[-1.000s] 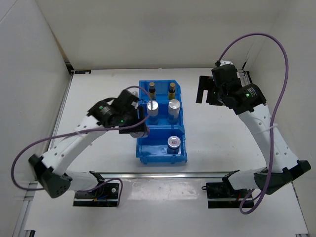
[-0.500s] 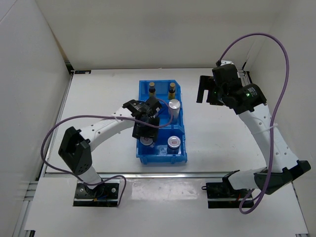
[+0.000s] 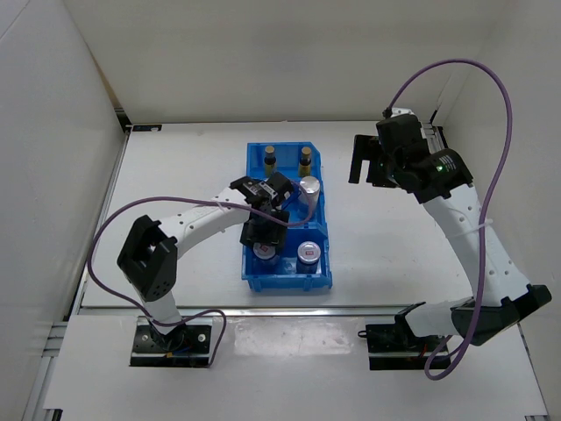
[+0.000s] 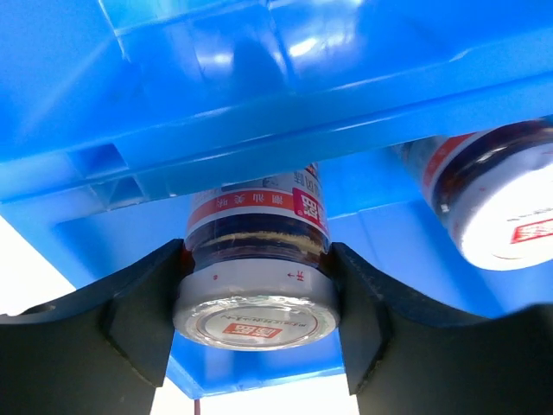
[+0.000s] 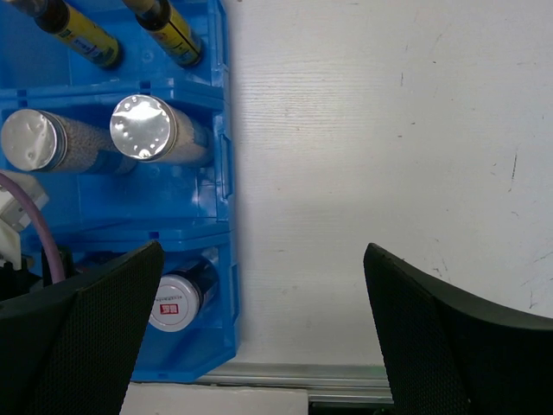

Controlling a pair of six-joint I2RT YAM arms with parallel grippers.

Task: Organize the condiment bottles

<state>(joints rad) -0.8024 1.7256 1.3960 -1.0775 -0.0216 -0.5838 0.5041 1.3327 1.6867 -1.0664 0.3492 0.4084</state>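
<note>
My left gripper point(image 3: 262, 239) is shut on a short red-marked jar point(image 3: 264, 252) in the front compartment of the blue bin point(image 3: 321, 282). In the left wrist view its black fingers point(image 4: 143, 316) clamp the silver lid of this jar point(image 4: 256, 303), and the second red-marked jar point(image 4: 499, 203) stands to its right. That second jar shows from above too point(image 3: 307, 253). Two brown bottles point(image 3: 270, 158) point(image 3: 305, 158) stand in the back compartment. One silver-lidded jar point(image 3: 308, 188) shows in the middle compartment; the other is hidden under my left wrist there but shows in the right wrist view point(image 5: 34, 143). My right gripper point(image 3: 361, 160) is open and empty, right of the bin.
The right wrist view looks down on the bin's right wall point(image 5: 221, 216) and bare white table point(image 5: 389, 156). A metal rail point(image 5: 285, 373) runs along the table's near edge. White walls enclose the table at the back and sides.
My left gripper has carried the red-marked jar from beside the bin's left wall into the front compartment, left of the other red-marked jar. The right arm has not moved.
</note>
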